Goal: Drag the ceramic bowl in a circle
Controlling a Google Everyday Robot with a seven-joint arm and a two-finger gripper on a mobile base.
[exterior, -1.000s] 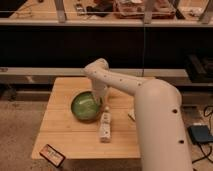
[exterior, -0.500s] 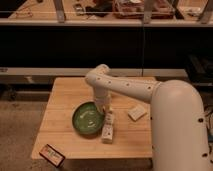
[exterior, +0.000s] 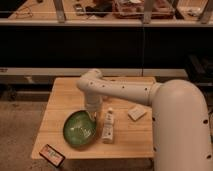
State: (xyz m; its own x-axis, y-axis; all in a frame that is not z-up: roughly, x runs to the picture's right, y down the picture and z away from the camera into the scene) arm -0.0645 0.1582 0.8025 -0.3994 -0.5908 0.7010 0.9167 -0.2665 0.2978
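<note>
**Gripper at bowl's upper-right rim, centre-left of frame**

Gripper [exterior: 93,116] sits at the lower end of the arm, down at the upper-right edge of the ceramic bowl [exterior: 79,129]. It looks to be touching the rim there, though exact contact is hard to confirm.

Largest first:
- Robot arm [exterior: 165,107]: white, bulky, fills the right and lower right of frame, reaches left across the table to an elbow at centre, then drops down to the bowl.
- Wooden table [exterior: 65,95]: light wood, centre of frame, dark shelving behind it across the upper half.
- Ceramic bowl: glossy green, round, shallow, tilted over the table's lower-left area, near the front edge.
- White bottle [exterior: 108,126]: lying on its side just right of the bowl, long axis running roughly top to bottom in frame.
- Small white flat item [exterior: 136,112]: on the table right of the bottle, apart from it.
- Dark packet [exterior: 52,154]: with red trim, at the table's lower-left corner, overhanging the edge.
</note>
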